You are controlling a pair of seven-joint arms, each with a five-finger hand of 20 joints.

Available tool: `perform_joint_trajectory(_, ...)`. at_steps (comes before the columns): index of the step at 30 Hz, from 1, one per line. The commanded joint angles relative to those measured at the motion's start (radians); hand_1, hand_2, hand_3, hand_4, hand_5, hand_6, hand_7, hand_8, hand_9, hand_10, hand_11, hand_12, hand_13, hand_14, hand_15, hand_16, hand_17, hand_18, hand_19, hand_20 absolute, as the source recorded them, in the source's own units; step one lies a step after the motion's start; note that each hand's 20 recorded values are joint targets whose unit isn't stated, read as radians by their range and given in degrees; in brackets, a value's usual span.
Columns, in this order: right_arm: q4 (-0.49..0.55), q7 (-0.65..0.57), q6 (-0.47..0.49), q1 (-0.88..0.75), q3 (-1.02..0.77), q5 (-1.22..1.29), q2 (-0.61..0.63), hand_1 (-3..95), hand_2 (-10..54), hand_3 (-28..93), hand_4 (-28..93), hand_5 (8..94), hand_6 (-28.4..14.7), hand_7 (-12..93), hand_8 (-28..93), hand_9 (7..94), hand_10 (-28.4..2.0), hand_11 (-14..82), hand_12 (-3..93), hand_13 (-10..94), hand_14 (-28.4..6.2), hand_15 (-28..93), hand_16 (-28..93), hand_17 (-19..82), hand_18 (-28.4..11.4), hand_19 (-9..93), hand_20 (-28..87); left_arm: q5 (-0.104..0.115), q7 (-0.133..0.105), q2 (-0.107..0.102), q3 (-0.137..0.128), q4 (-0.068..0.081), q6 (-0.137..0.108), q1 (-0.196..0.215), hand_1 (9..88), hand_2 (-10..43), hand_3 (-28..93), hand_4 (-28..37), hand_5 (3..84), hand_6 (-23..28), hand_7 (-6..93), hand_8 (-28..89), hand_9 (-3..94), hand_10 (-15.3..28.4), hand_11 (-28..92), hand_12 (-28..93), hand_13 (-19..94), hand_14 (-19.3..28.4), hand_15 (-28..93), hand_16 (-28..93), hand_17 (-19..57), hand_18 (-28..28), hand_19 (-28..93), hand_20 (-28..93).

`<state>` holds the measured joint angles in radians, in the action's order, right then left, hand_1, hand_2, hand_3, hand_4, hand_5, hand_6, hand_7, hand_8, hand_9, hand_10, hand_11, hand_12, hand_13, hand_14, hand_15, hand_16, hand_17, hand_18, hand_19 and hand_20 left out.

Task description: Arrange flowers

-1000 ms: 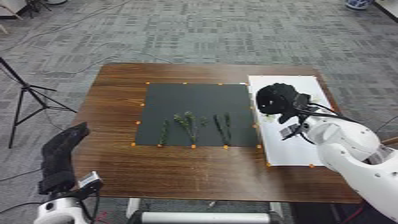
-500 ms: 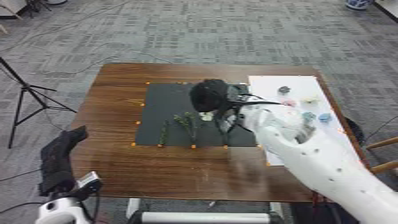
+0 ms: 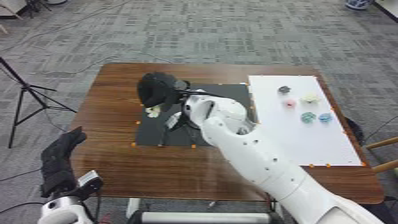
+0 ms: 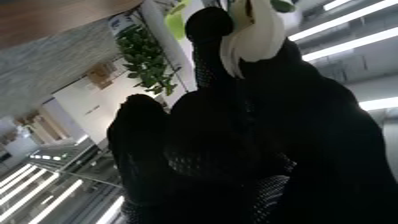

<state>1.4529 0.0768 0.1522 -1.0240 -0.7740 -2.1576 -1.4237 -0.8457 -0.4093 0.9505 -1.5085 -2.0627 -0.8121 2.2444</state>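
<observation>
In the head view my right hand [image 3: 157, 91] is over the upper left part of the dark mat [image 3: 233, 91]. A cream-white flower [image 3: 153, 111] hangs at its lower side. In the right wrist view my right hand [image 4: 222, 125] pinches the white flower [image 4: 259, 42] between its thumb and a finger. Green stems seen earlier on the mat are hidden behind the arm. On the white board [image 3: 266, 85] lie a pink flower [image 3: 290, 103], a pale yellow one [image 3: 310, 99], a teal one [image 3: 308, 117], a blue one [image 3: 324, 117] and a dark one [image 3: 284, 89]. My left hand [image 3: 64, 152] hovers, fingers bent, at the table's left edge.
The brown table [image 3: 204, 172] has small orange markers around the mat and board. A black tripod [image 3: 27, 87] stands on the floor at the left. A wooden chair [image 3: 384, 155] is beside the table's right edge.
My right hand has moved left from the white board across the dark mat, carrying the white flower. The flowers on the board have come into sight. My left hand has stayed put.
</observation>
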Motion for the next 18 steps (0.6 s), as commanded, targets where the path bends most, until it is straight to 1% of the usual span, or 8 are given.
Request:
perform_joint_trajectory(1, -0.033, 0.070, -0.057, -0.056, 0.042, -0.166, -0.056, 61.8, -9.5, 62, -20, 65.9, 2.2, 49, 11, 85.0, -6.6, 12.4, 48.1, 86, -0.1, 70, 37, 62, -11.9, 93, 68, 0.026, -0.024, -0.009, -0.010, -0.012, 0.008, 0.017, 22.1, 31.4, 67, -28.3, 49.7, 5.4, 15.0, -10, 51.4, 14.3, 19, 8, 32, 10.7, 9, -2, 5.8, 5.7, 9, 15)
perform_joint_trajectory(2, -0.044, 0.094, -0.072, -0.054, 0.043, -0.214, -0.058, 61.9, -9.5, 62, -21, 65.9, 2.2, 49, 10, 85.2, -6.5, 12.0, 47.7, 86, -0.1, 70, 37, 62, -11.9, 93, 68, 0.022, -0.020, -0.010, -0.015, -0.015, 0.011, 0.022, 22.1, 31.2, 67, -28.3, 49.8, 5.4, 15.0, -10, 51.4, 14.3, 19, 8, 32, 10.7, 9, -2, 5.7, 5.8, 9, 14)
perform_joint_trajectory(3, -0.054, 0.117, -0.076, -0.051, 0.039, -0.258, -0.063, 61.9, -9.5, 62, -21, 65.8, 2.2, 50, 10, 85.2, -6.5, 11.9, 47.6, 86, -0.1, 70, 37, 62, -11.8, 93, 68, 0.031, -0.029, -0.012, -0.017, -0.015, 0.013, 0.024, 22.0, 31.1, 68, -28.3, 49.8, 5.4, 15.0, -10, 51.4, 14.3, 19, 8, 32, 10.7, 9, -2, 5.7, 5.9, 9, 14)
perform_joint_trajectory(4, -0.061, 0.131, -0.077, -0.053, 0.033, -0.287, -0.067, 61.9, -9.5, 62, -21, 65.7, 2.3, 50, 10, 85.2, -6.6, 11.8, 47.7, 86, -0.1, 70, 37, 62, -11.9, 93, 68, 0.029, -0.024, -0.012, -0.022, -0.017, 0.019, 0.028, 22.0, 31.0, 68, -28.3, 49.8, 5.3, 15.0, -10, 51.4, 14.3, 19, 8, 32, 10.8, 9, -2, 5.6, 6.0, 10, 14)
perform_joint_trajectory(5, -0.066, 0.142, -0.081, -0.044, 0.035, -0.314, -0.068, 61.9, -9.5, 62, -21, 65.5, 2.4, 50, 10, 85.2, -6.6, 11.7, 47.7, 86, -0.1, 70, 37, 62, -12.0, 93, 68, 0.033, -0.032, -0.016, -0.022, -0.017, 0.020, 0.027, 22.1, 31.0, 68, -28.3, 49.8, 5.3, 15.1, -10, 51.4, 14.4, 19, 8, 32, 10.9, 9, -2, 5.5, 6.1, 10, 14)
perform_joint_trajectory(6, -0.069, 0.156, -0.072, -0.049, 0.025, -0.341, -0.076, 61.9, -9.5, 62, -21, 65.4, 2.5, 50, 10, 85.2, -6.5, 11.6, 47.7, 86, -0.1, 70, 37, 62, -12.0, 93, 68, 0.027, -0.027, -0.014, -0.031, -0.023, 0.024, 0.039, 22.1, 30.9, 68, -28.3, 49.9, 5.3, 15.1, -10, 51.4, 14.4, 19, 8, 32, 10.9, 9, -2, 5.5, 6.1, 10, 14)
perform_joint_trajectory(11, -0.085, 0.175, -0.052, -0.044, 0.007, -0.430, -0.102, 61.9, -9.5, 62, -21, 65.2, 2.5, 51, 9, 85.2, -6.3, 11.4, 47.7, 86, -0.2, 70, 37, 61, -12.1, 93, 68, 0.043, -0.046, -0.020, -0.047, -0.035, 0.046, 0.073, 22.1, 30.7, 68, -28.3, 50.0, 5.3, 15.1, -10, 51.3, 14.4, 19, 8, 33, 11.2, 10, -2, 5.4, 6.3, 10, 14)
perform_joint_trajectory(18, -0.120, 0.202, -0.057, -0.060, -0.043, -0.526, -0.137, 61.7, -9.5, 62, -21, 65.0, 2.6, 51, 9, 85.3, -6.3, 11.1, 47.5, 86, -0.3, 70, 37, 61, -12.0, 93, 67, 0.049, -0.057, -0.010, -0.088, -0.053, 0.082, 0.132, 22.1, 30.2, 68, -28.3, 50.0, 5.2, 15.1, -10, 51.1, 14.5, 19, 8, 33, 11.4, 10, -1, 5.3, 6.6, 11, 14)
